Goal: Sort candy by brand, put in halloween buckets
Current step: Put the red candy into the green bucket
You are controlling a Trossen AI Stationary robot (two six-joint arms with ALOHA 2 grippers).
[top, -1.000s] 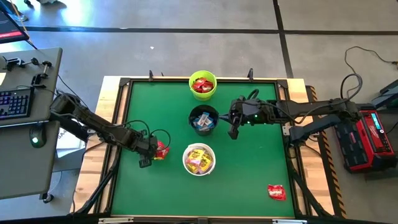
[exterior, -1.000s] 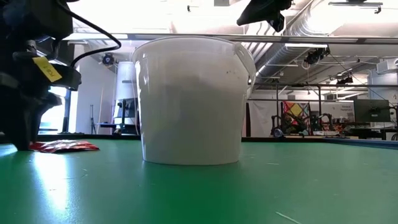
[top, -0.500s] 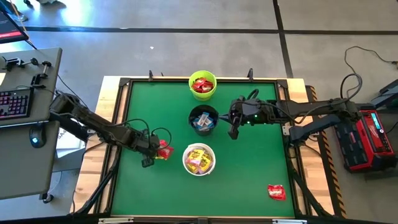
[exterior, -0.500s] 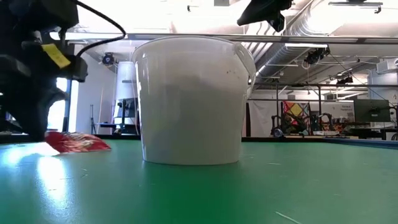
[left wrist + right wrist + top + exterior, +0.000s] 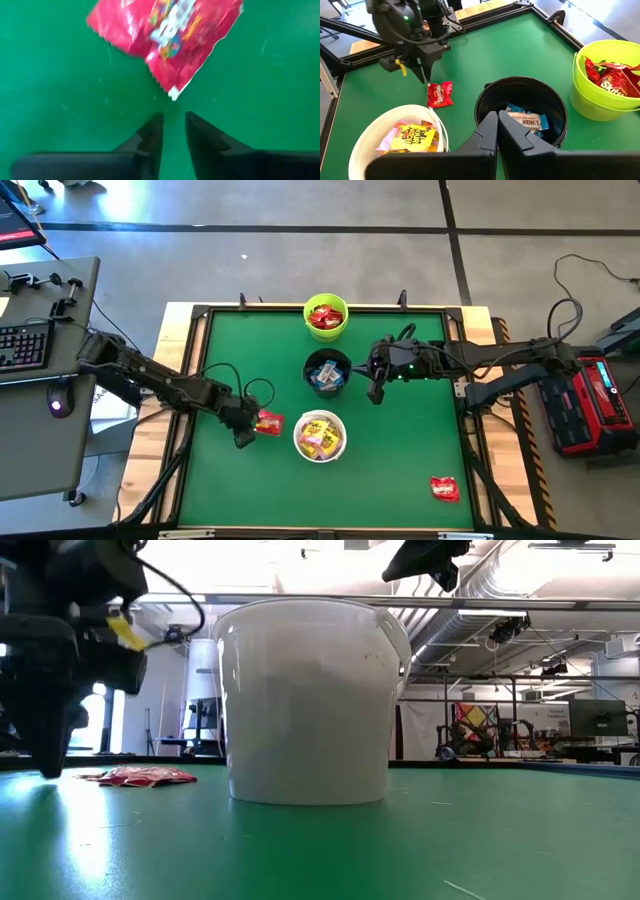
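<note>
A robot's left gripper (image 5: 245,437) hovers low over the green desk (image 5: 400,440), its jaws parted by a narrow gap and holding nothing, a red Skittles packet (image 5: 165,35) lying flat just ahead of the tips and beside the white bucket (image 5: 320,436) of yellow candy. The right gripper (image 5: 376,394) waits above the desk beside the black bucket (image 5: 327,372), jaws shut and empty. Another red packet (image 5: 444,488) lies well apart near the front right corner. To pick cleanly, the left jaws likely need to widen, straddle an edge of the packet and press down to the desk before closing; the lime green bucket (image 5: 326,315), already holding red packets, looks the right destination.
</note>
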